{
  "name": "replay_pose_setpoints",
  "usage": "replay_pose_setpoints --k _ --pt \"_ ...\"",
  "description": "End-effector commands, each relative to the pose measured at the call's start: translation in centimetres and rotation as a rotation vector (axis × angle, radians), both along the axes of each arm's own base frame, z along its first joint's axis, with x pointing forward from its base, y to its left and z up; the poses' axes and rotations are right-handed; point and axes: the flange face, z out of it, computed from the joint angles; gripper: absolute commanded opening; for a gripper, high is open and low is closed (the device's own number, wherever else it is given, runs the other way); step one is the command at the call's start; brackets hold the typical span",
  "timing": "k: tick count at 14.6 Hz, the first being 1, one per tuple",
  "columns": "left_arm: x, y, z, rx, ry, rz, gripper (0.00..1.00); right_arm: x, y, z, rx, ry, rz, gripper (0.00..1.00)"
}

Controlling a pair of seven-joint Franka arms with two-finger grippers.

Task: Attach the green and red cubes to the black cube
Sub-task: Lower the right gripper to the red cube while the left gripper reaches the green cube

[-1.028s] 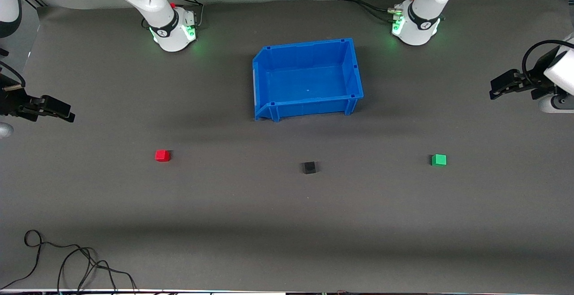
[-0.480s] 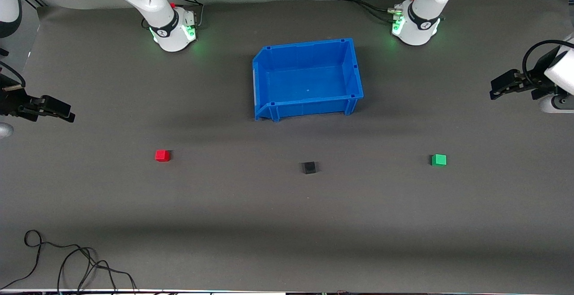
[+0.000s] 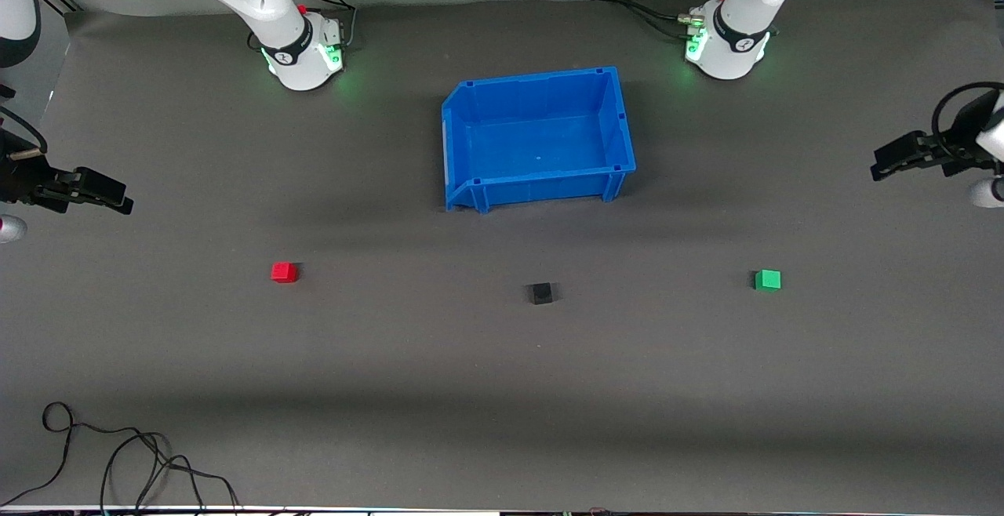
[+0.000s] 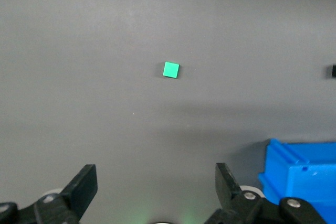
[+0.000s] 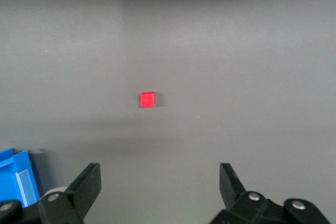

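Three small cubes lie in a row on the dark grey table, nearer the front camera than the blue bin. The red cube [image 3: 284,272] is toward the right arm's end, the black cube [image 3: 540,293] is in the middle, and the green cube [image 3: 768,279] is toward the left arm's end. All three lie well apart. My left gripper [image 3: 882,167] hangs open and empty over the table's edge at its own end. Its wrist view shows the green cube [image 4: 171,70] past the open gripper [image 4: 156,182]. My right gripper [image 3: 118,198] is open and empty over its end, with the red cube [image 5: 147,99] in its view.
The blue bin [image 3: 541,187] stands empty mid-table between the arm bases and the cubes; its corner shows in both the left wrist view [image 4: 299,179] and the right wrist view [image 5: 16,179]. A loose black cable [image 3: 118,461] lies at the table's near corner at the right arm's end.
My left gripper has drawn slightly outward toward its end of the table. The right gripper has barely moved. The cubes have not moved.
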Motion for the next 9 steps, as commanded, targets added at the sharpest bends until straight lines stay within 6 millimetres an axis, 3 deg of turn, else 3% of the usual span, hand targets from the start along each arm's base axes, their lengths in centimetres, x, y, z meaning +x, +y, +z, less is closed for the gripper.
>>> replay_pose_setpoints --k 1,4,9 --pt "0.6 0.5 -0.5 -0.031 0.037 0.225 1.0 -0.1 0.8 -0.8 0.082 0.017 -0.027 1.0" --pt "0.8 0.0 -1.8 -0.064 0.085 0.558 1.0 0.5 1.9 -4.0 0.096 0.015 -0.014 1.0" --pt "1.0 -0.5 -6.9 -0.048 0.134 0.899 1.0 0.5 2.1 -12.5 0.09 0.031 -0.025 1.0"
